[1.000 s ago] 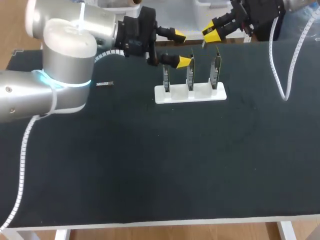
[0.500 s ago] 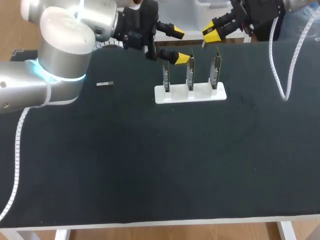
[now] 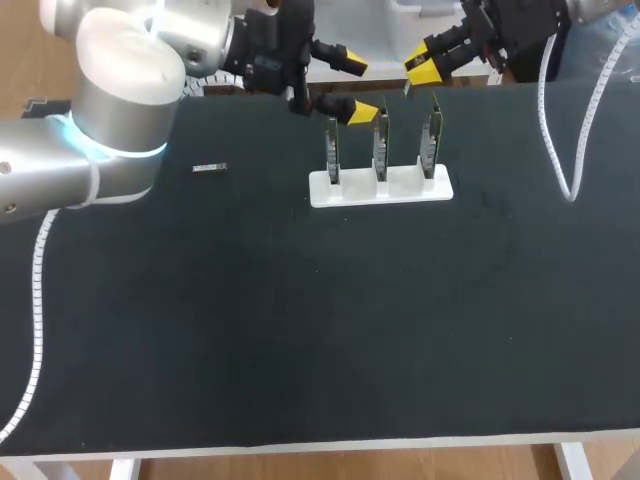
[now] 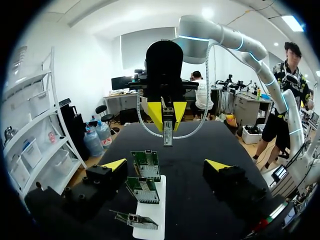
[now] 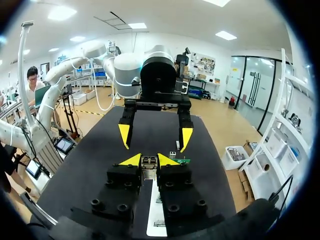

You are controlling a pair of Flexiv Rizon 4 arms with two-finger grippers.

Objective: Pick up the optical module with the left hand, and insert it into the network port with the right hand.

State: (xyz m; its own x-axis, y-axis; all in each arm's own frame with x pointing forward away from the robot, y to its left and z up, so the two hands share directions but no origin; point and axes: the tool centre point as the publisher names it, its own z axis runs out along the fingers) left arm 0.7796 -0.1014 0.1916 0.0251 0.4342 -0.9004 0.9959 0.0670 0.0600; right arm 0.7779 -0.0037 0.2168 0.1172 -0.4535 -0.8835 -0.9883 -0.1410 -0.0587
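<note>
Right gripper (image 3: 422, 68) is clamped on the module (image 4: 167, 132). It pokes out past the yellow tips, long axis running along the fingers and slanted down toward the desk (image 3: 300, 330). Left gripper (image 3: 352, 86) is spread wide with nothing in it, facing the right one over the three boards (image 3: 380, 148) that stand in the white base (image 3: 350, 190). So I'd say the pickup half is done and the insert is all on the right arm.

What matters now is that the boards sit below the module, the right-end one nearest. I can't tell whether it lines up with any port. There's also a small part (image 3: 209, 168) lying on the desk, well apart on my left side.
</note>
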